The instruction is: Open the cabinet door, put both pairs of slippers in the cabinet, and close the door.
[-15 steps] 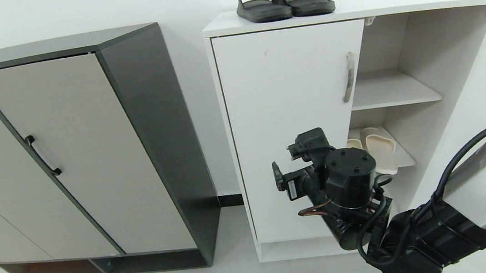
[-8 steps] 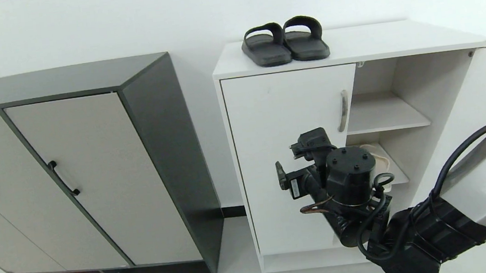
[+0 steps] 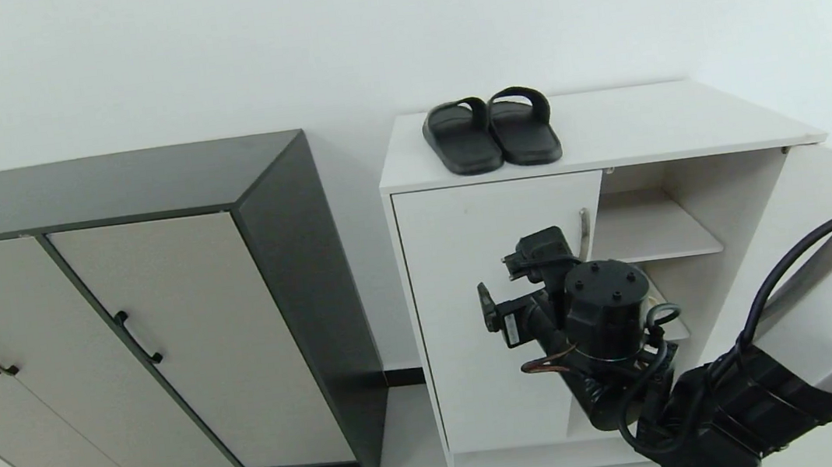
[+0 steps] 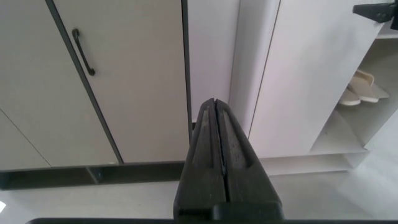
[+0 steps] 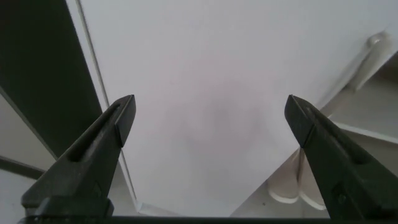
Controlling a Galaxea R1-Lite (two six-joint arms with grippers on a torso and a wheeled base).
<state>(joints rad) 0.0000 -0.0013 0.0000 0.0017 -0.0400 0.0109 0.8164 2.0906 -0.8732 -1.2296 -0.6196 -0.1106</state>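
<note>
Black slippers (image 3: pixel 491 132) wait on cabinet (image 3: pixel 670 122) top, by its left edge.
We hold right gripper (image 5: pixel 210 109) jaws wide, likely for that grab; left gripper (image 4: pixel 215 109) pinched closed, empty.

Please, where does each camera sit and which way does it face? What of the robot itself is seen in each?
Head view: on the head, facing forward and down at the dark cabinet and the white cabinet with black slippers on top; the right arm shows.
Left wrist view: on the left wrist, facing both cabinets' fronts; the shut left pincer shows.
Right wrist view: on the right wrist, close to the white door; the open right pincer shows.
Shared: both wrist views show the beige slippers inside the white cabinet.
</note>
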